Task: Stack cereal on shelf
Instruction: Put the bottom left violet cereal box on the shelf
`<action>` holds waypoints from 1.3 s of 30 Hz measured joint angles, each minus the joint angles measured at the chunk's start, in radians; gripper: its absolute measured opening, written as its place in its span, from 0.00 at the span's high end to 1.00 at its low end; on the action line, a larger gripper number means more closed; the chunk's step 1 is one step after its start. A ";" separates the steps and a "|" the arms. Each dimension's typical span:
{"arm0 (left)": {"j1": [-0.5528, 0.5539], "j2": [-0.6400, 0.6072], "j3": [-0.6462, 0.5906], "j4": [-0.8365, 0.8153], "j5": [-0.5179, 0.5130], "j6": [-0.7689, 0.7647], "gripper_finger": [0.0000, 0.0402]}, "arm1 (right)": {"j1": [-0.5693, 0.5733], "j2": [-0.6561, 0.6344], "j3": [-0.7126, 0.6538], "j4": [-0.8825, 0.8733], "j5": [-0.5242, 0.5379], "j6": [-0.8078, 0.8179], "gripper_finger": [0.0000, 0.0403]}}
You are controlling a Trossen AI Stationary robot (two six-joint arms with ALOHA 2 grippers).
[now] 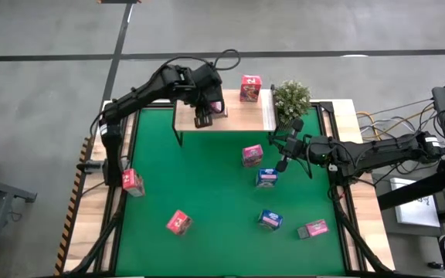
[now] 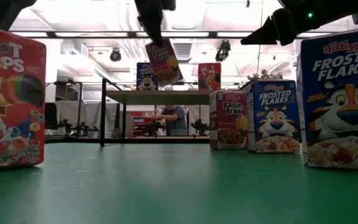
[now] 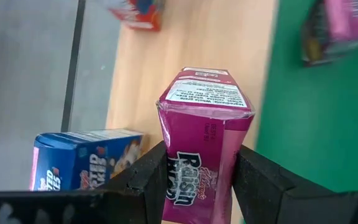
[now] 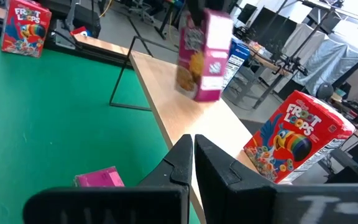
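Left gripper clamps pink Raisin Bran cardboard box, held above light wooden shelf board on thin black legs. Box long axis runs out from jaws, tilted. Blue Frosted Flakes box stands on shelf just beside. Right gripper shut, empty, near shelf's edge. Printed card glossy, wood matte.

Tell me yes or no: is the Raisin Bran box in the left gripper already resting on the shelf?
No, the Raisin Bran box hangs tilted above the shelf.
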 joint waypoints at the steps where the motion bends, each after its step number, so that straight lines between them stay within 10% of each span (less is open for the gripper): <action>1: 0.012 0.002 -0.011 0.022 0.000 0.003 0.65 | 0.000 0.000 0.000 -0.004 0.000 0.000 0.98; 39: 0.037 0.006 -0.054 0.109 0.071 0.035 0.51 | 0.000 0.000 0.000 -0.020 0.002 0.000 0.98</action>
